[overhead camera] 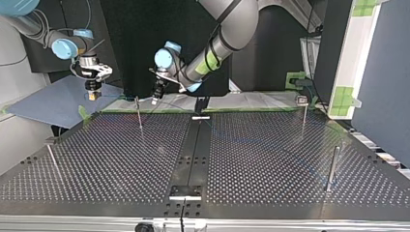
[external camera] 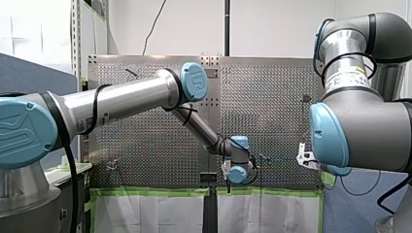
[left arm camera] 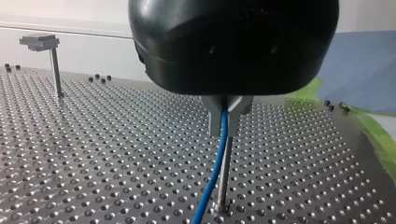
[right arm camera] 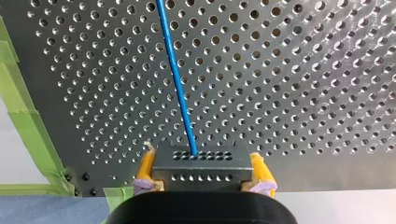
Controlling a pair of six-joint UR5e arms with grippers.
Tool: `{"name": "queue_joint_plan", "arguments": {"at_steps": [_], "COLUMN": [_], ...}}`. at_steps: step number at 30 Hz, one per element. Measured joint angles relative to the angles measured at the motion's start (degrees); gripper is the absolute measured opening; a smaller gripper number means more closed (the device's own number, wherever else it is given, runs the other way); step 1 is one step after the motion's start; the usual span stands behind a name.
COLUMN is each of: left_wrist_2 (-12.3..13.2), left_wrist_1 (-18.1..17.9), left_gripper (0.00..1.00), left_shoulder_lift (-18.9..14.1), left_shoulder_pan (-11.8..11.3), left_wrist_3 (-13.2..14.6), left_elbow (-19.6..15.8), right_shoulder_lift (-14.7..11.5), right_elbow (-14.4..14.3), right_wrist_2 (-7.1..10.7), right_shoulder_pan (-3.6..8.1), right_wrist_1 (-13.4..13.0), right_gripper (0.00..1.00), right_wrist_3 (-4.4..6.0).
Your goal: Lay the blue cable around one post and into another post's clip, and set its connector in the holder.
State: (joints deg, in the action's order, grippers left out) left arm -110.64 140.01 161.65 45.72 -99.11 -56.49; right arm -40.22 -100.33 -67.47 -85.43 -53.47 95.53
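Blue cable, one; connector, one

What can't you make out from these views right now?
Left wrist view: the blue cable is cut off by the edge beyond my left gripper, and overlaps the post, so contact is unclear.
Top view: the cable is too thin to trace.
Front view: my right arm's elbow hides most of my right gripper.

four posts, one blue cable, one connector, two tools, two arms
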Motion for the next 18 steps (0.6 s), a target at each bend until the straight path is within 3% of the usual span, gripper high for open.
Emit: {"name": "queue_joint_plan", "arguments": {"at_steps": [8,18], "left_wrist_2": [0.7,1.1], "left_wrist_1": [-0.7,0.6], "left_gripper": [0.0,0.0], "left_shoulder_lift": [0.0,1.4], "left_shoulder_pan": [0.5,0.2], "left_wrist_3": [-0.1,-0.8], "left_elbow": [-0.4,1.8], "right_shoulder_lift": [0.0,0.0], "right_elbow": [0.0,0.0], "right_wrist_2": [0.05,0.05], "right_shoulder_pan": [-0.32,-0.52], "right_wrist_1": [-0.2,-0.3], "right_gripper": [0.0,0.0], "right_wrist_3": [-0.1,-0.09]}}
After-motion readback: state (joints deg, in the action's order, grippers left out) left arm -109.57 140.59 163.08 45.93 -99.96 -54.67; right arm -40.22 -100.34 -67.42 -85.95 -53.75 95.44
